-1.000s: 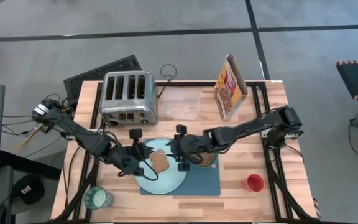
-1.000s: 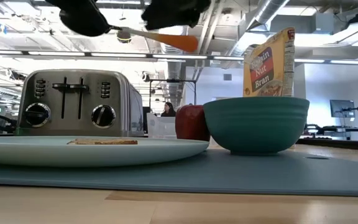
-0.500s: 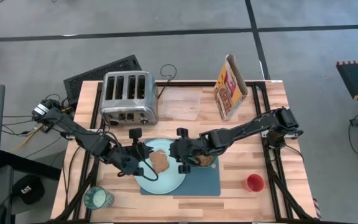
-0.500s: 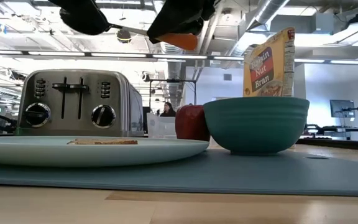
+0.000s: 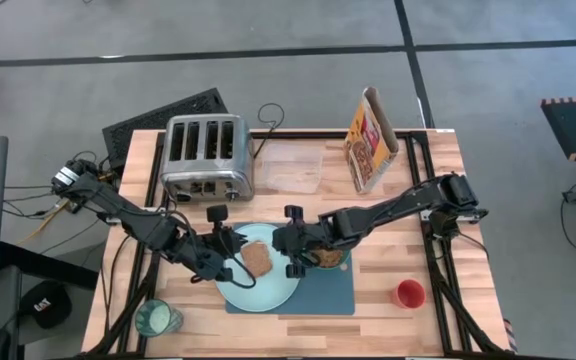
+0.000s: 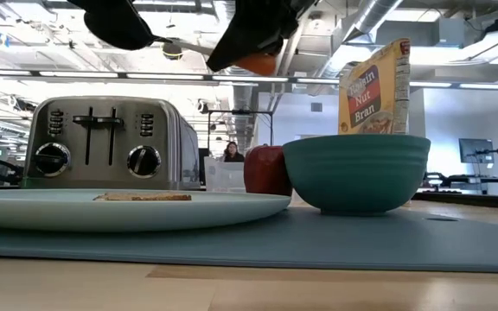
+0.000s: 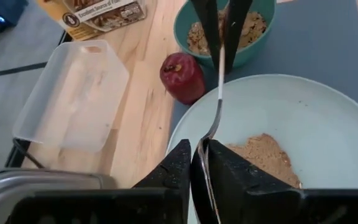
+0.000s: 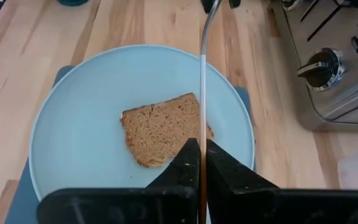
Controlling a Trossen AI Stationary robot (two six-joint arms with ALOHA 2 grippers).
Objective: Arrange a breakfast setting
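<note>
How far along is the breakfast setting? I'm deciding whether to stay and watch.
Mostly laid: toast on the plate, bowl and fruit on the mat. In hand: the spoon, held above the plate by both the left gripper and right gripper. Left: setting the spoon down.

The right gripper (image 8: 201,163), open a second ago, has been closed on the red-handled spoon (image 8: 202,93) above the plate (image 8: 79,130).
</note>
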